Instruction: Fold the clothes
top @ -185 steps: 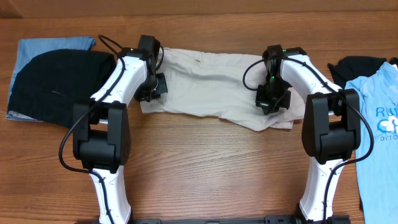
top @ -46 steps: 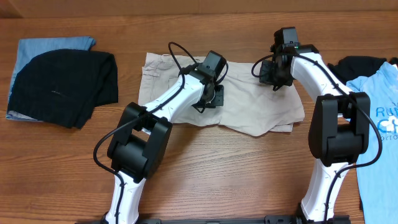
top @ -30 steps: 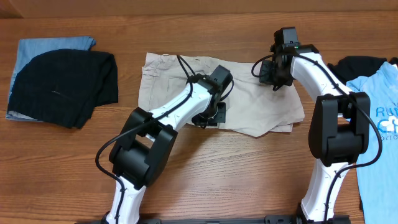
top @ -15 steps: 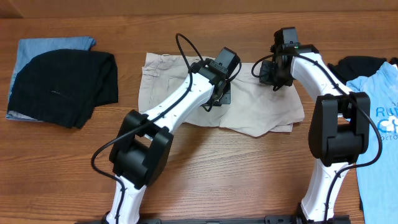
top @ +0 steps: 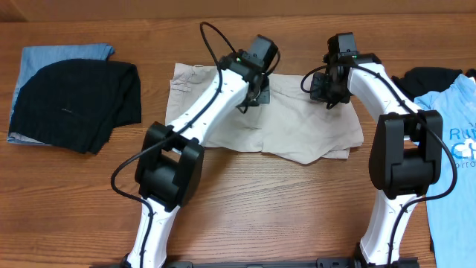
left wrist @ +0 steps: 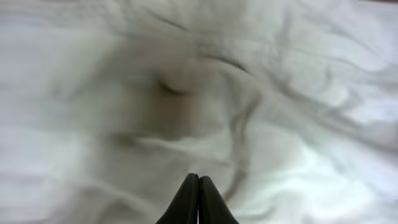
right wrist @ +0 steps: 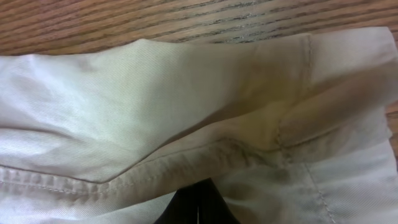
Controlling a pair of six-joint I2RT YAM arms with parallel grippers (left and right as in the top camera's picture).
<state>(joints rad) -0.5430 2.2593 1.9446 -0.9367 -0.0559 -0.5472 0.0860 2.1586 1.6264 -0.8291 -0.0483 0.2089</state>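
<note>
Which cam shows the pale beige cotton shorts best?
Overhead: the pale beige cotton shorts show nearly whole, spread out. Right wrist shows only a seam close up; left wrist, only blurred fabric.

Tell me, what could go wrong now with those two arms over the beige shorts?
The shorts lie creased, with a bunched corner near the right arm, so a fold may come out crooked. The left gripper is shut right above the cloth; sweeping it could drag up new wrinkles. The right arm stands beside the blue T-shirt and might snag it.
</note>
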